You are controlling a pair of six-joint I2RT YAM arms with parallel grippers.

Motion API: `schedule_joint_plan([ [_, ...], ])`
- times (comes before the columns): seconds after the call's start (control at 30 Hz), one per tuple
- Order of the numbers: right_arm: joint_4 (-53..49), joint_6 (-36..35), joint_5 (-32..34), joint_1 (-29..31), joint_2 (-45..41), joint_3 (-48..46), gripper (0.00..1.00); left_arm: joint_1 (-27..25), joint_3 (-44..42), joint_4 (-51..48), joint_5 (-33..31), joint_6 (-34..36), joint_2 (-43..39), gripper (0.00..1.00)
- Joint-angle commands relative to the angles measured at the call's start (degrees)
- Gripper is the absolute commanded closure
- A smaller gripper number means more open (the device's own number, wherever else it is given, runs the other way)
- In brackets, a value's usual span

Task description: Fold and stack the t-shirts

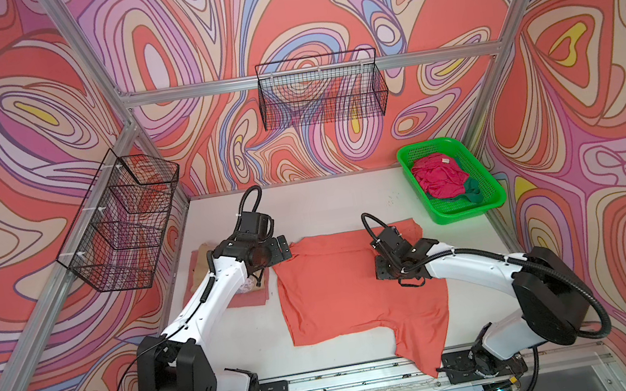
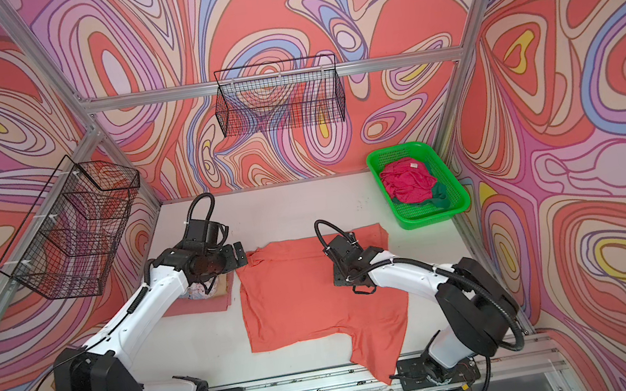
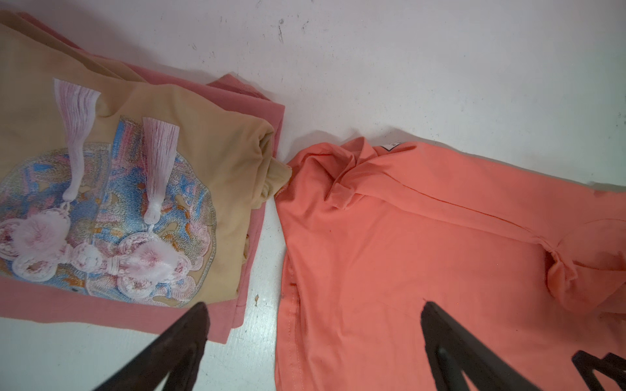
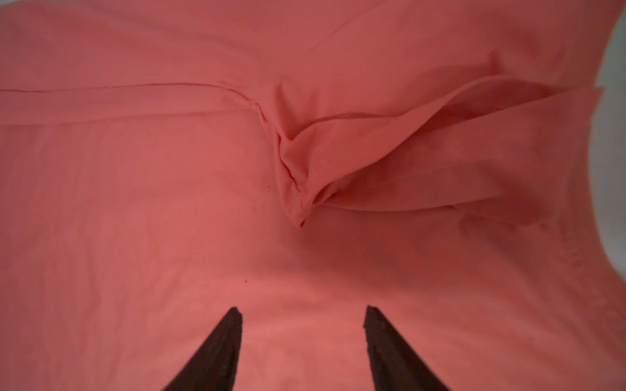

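The coral-orange t-shirt (image 1: 341, 284) was seen spread over the white table (image 1: 325, 203), in the lower middle of both top views. One sleeve was draped past the table's front edge toward the lower right. A bunched, layered fold in its cloth was shown in the right wrist view (image 4: 305, 162).

The right gripper (image 4: 303, 308) was held over this shirt, right of centre in a top view (image 2: 342, 276). Its jaws were parted and no cloth was caught between them. The left gripper (image 3: 314, 305) was held wide apart, gripping nothing, with one finger over the orange shirt's edge near the hem. The other finger was over the edge of the folded pile. Whether either gripper touched the cloth could not be told.

That pile lay at the centre left of both top views, just beside the orange shirt. In it the tan t-shirt (image 3: 216, 145) with a pale print was laid on the salmon-pink t-shirt (image 3: 271, 111).

At the upper right of the table a green basket (image 1: 455, 214) was placed, well apart from the grippers. In it the magenta-pink t-shirt (image 1: 437, 178) was heaped beside the dark green t-shirt (image 1: 473, 190).
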Motion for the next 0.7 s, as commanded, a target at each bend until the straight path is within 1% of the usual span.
schedule_joint_plan([
  [0.0, -1.5, -2.9, -2.2, -8.4, -1.6, 3.8, 0.36, 0.3, -0.6, -0.4, 0.8, 0.0, -1.2, 0.01],
  [0.1, 0.3, -6.0, -4.6, -16.2, -0.3, 4.4, 0.36, 0.2, -0.7, -0.4, 0.8, 0.1, -1.6, 0.01],
  [0.17, 0.8, -8.1, -7.0, -18.6, 2.8, 6.0, 0.35, 0.3, -1.0, -0.2, 0.5, 0.1, -2.0, 0.01],
  [0.33, 2.5, -9.5, -10.3, -21.7, 9.7, 8.0, 0.35, 0.2, -0.9, -0.3, 0.5, 0.2, -1.9, 0.01],
  [0.47, 5.9, -9.5, -14.9, -22.6, 12.0, 6.7, 0.35, 0.2, -1.0, -0.2, 0.4, 0.3, -2.0, 0.01],
  [0.6, 7.8, -9.5, -19.0, -22.6, 11.4, 5.1, 0.36, 0.1, -0.9, -0.2, 0.7, 0.3, -1.9, 0.01],
  [0.67, 9.6, -9.3, -20.8, -22.6, 8.9, 3.0, 0.36, 0.1, -0.9, -0.1, 0.8, 0.3, -1.9, 0.01],
])
